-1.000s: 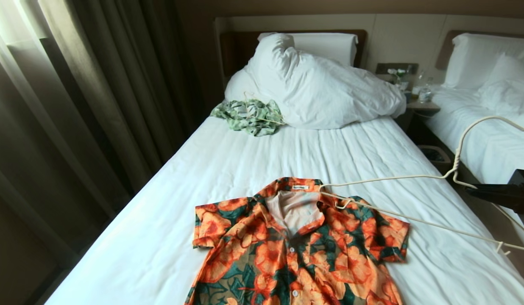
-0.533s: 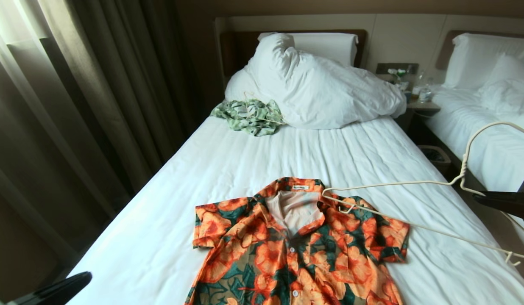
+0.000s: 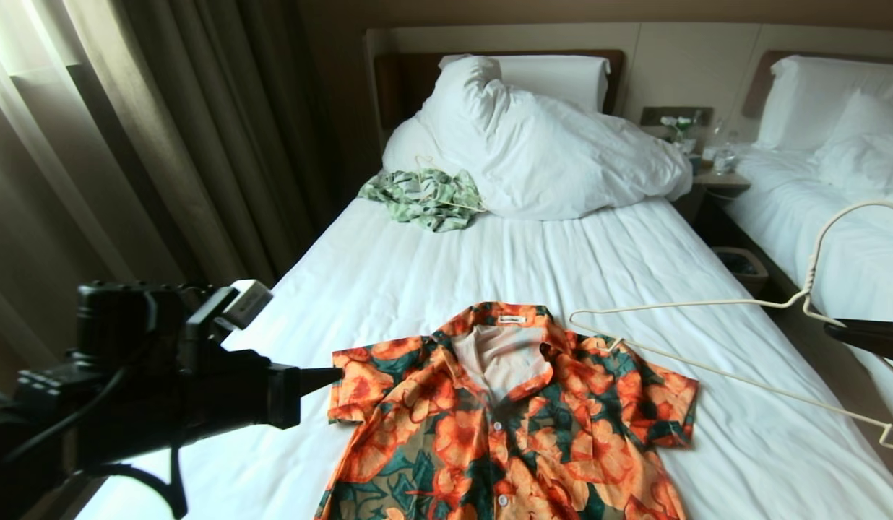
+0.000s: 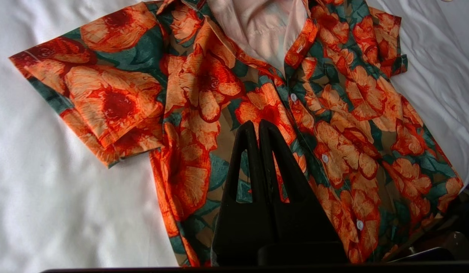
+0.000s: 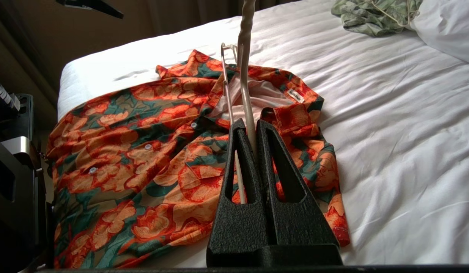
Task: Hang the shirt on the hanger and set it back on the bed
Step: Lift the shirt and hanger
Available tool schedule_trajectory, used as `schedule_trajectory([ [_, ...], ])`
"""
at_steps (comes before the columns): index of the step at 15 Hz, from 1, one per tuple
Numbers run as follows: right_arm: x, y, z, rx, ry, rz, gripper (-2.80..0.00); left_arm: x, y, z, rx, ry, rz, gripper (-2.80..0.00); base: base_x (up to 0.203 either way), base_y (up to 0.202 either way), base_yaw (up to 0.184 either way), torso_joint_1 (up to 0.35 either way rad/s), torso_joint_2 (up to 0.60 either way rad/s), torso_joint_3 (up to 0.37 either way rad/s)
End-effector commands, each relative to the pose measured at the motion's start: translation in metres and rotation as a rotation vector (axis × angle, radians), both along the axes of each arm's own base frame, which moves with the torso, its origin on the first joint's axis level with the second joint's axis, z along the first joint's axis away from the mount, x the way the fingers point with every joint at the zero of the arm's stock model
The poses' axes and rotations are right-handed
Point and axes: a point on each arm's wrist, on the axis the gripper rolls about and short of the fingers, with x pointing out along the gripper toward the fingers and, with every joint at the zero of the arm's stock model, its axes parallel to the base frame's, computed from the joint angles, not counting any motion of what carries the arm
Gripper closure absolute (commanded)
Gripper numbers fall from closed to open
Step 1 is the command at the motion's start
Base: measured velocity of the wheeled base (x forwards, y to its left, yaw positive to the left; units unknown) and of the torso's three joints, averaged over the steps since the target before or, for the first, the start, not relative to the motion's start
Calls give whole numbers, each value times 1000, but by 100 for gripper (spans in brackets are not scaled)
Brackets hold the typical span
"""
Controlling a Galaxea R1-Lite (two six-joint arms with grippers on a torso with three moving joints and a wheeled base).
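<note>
The orange-flowered shirt lies flat and buttoned on the white bed, collar toward the pillows. My right gripper is at the right edge of the bed, shut on the cream hanger near its neck. The hanger is held above the shirt's right shoulder with its hook up. In the right wrist view the wire runs out from between the right gripper's jaws over the shirt. My left gripper is shut and empty beside the shirt's left sleeve.
A pale green-and-white shirt with its own hanger lies by the bunched duvet. Curtains hang along the bed's left side. Right of the bed are a nightstand, a bin and a second bed.
My left arm has swung up from the lower left to the shirt's left sleeve. The right gripper and hanger have drifted right, the hanger's far end sliding off the collar.
</note>
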Motion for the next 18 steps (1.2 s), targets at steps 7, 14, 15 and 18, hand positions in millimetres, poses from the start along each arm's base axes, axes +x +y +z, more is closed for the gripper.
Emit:
schedule_trajectory([
  [7,2,-15,-4,11,5,-40,0,105,-31,-52,-8,115,-59,0,0,0,0,0,0,0],
  [14,3,-18,-5,11,6,-46,0,153,-44,-86,-16,113,-54,-280,0,0,0,0,0,0],
  [15,3,-18,-5,11,6,-46,0,158,-49,-91,-16,116,-59,-280,0,0,0,0,0,0],
  [18,5,-19,-6,14,10,-46,0,167,-64,-102,-30,134,-73,-280,0,0,0,0,0,0],
])
